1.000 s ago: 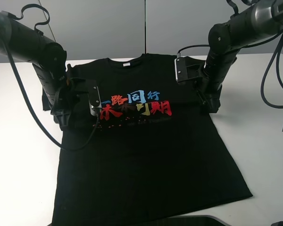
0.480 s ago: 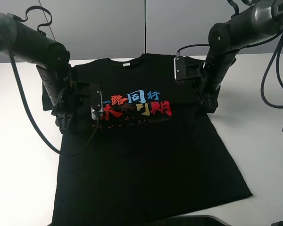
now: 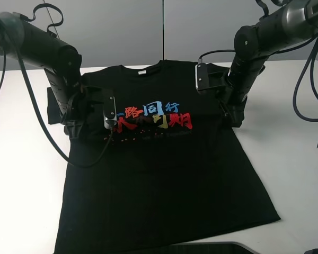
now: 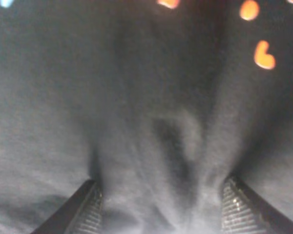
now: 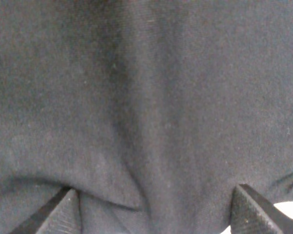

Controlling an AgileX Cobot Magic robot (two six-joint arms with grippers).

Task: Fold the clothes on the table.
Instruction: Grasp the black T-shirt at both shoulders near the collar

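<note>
The clothes (image 3: 164, 169), one black T-shirt, lie spread flat on the white table (image 3: 291, 159). Red, blue and yellow characters (image 3: 153, 117) cross the chest, and a white neck label (image 3: 142, 72) shows at the collar. My left gripper (image 3: 74, 132) presses down on the shirt's left side below the sleeve. In the left wrist view its fingers (image 4: 88, 212) stand wide apart, so this gripper (image 4: 163, 214) is open, with cloth (image 4: 136, 97) puckered between them. My right gripper (image 3: 237, 120) is down at the shirt's right edge, and it (image 5: 156, 214) is open with creased cloth (image 5: 161, 73) between its fingers.
Grey wall panels (image 3: 164, 26) stand behind the table. Black cables (image 3: 312, 79) hang at the right, beside the right arm. A dark object (image 3: 212, 247) pokes in at the bottom edge. White tabletop shows on both sides of the shirt.
My left arm has shifted only slightly inward. The cloth under it has bunched, and the shirt's lower hem has crept a little. The right arm has barely moved.
</note>
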